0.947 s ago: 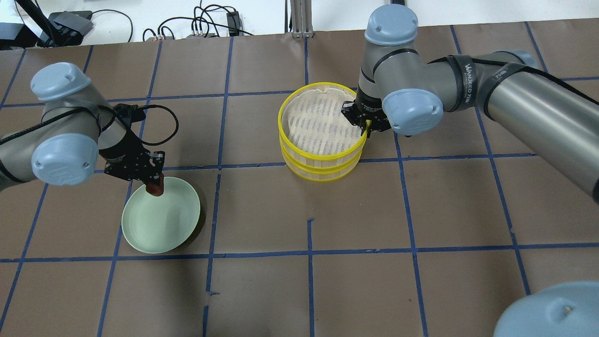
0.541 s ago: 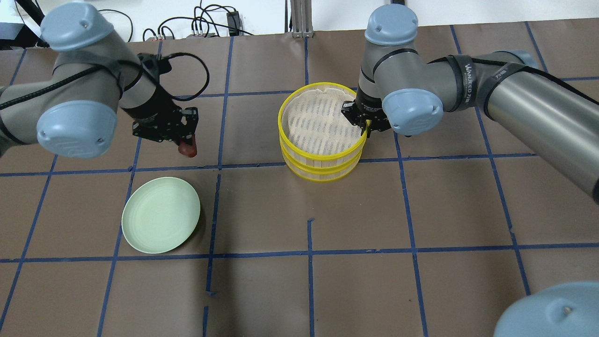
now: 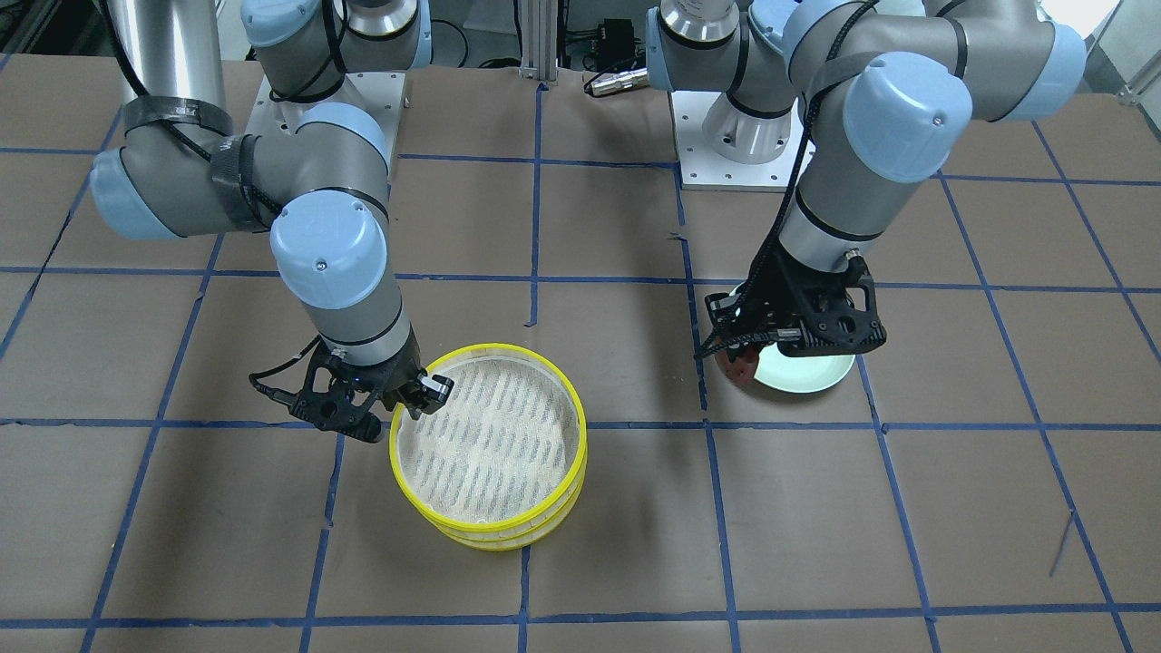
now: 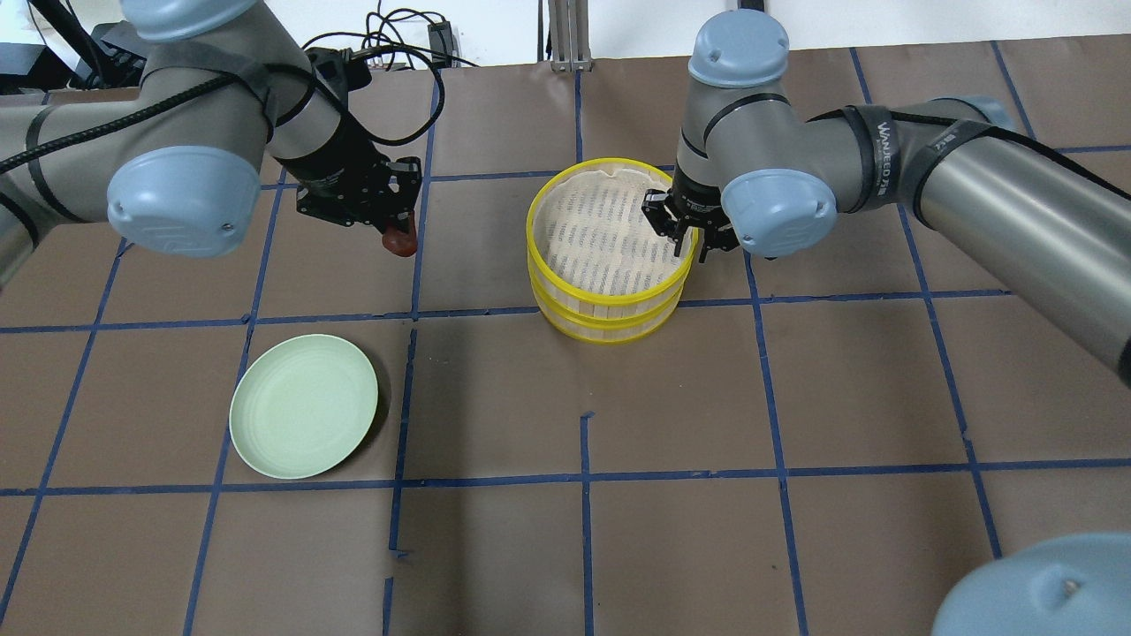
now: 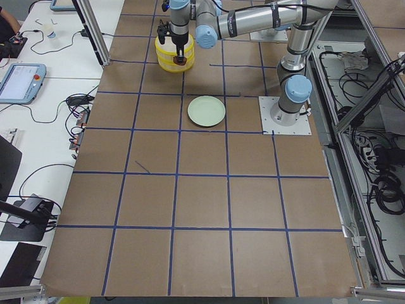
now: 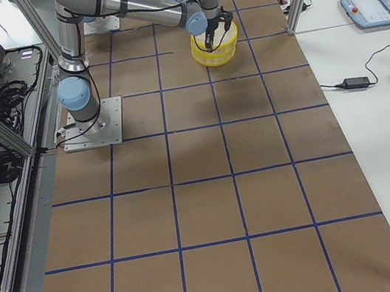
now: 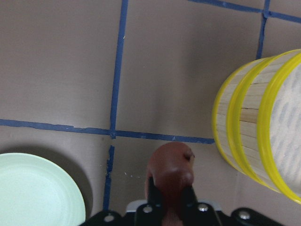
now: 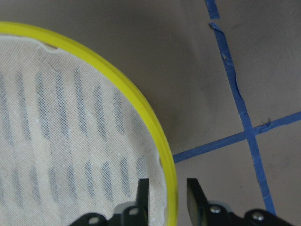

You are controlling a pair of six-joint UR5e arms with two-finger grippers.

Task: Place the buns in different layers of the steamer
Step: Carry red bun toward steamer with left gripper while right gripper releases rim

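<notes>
The left gripper (image 7: 170,194) is pinched on the brown bun (image 7: 169,167), one finger on each side of it, so that the bun's rounded end sticks out past the fingertips. The bun hangs above the table (image 4: 495,389), touching nothing but the fingers. In the overhead view it is over bare brown paper, between the plate (image 4: 303,406) and the steamer (image 4: 608,305), apart from both and farther from the robot than the plate. From the left wrist camera the steamer's yellow-rimmed wall stands to the right of the bun and the plate's edge shows at the lower left. The steamer's two trays sit stacked, the upper one showing its whitish mesh. The right gripper (image 8: 167,186) is at the side of the upper tray that faces the right arm. It straddles the yellow rim, one finger over the mesh inside and the other outside. The fingers are spread, with a thin gap showing between each of them and the rim.
</notes>
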